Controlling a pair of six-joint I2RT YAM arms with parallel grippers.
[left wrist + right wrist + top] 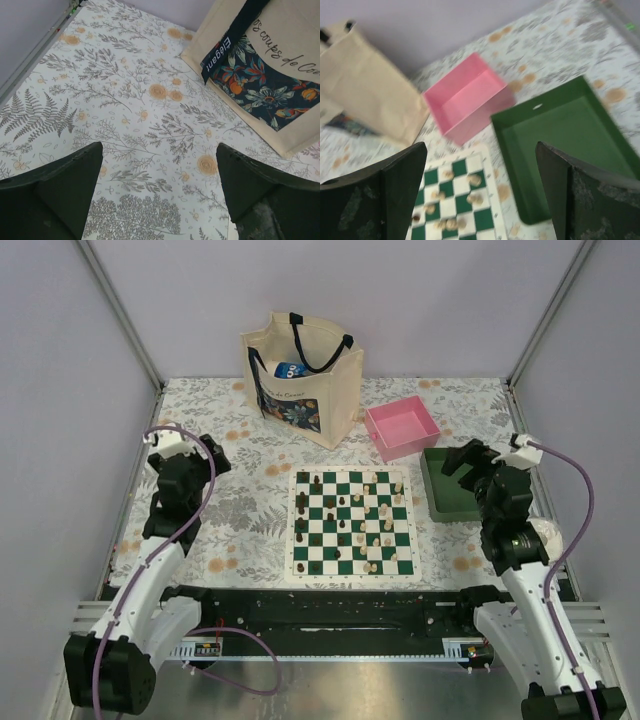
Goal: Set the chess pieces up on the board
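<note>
From above, the board (352, 523) lies on the table (250, 510) between the two claws, a little nearer the right one. The chess pieces (365, 515) stand or lie on it, dark on the left half and cream on the right, and are too small to tell apart by kind. The left claw (200, 458) and the right claw (468, 462) both hang released and carry nothing. The pieces seem sorted only by colour so far, so the step in hand is likely a first pick. Done well, this means taking one piece at the edge of the cluster, coming straight down with the fingers either side of it, and narrowing the spread first so the neighbours are not knocked. The piece then goes upright in the middle of its square. Beyond the left claw stands a cream tote bag (300, 375) with something blue showing at its mouth. A pink tray (402, 427) sits beyond the right claw, and a green tray (450, 490) lies right under that claw.

The left wrist view shows wide-spread fingers over bare flowered cloth. The bag's printed side is ahead to the right, and neither board nor pieces show.

In the blurred right wrist view, the fingers are also wide apart. Both trays lie ahead of this claw, the pink one beyond the green one, and neither shows anything inside. The board's corner, with a few cream pieces, is low between the fingers, towards the left one.
</note>
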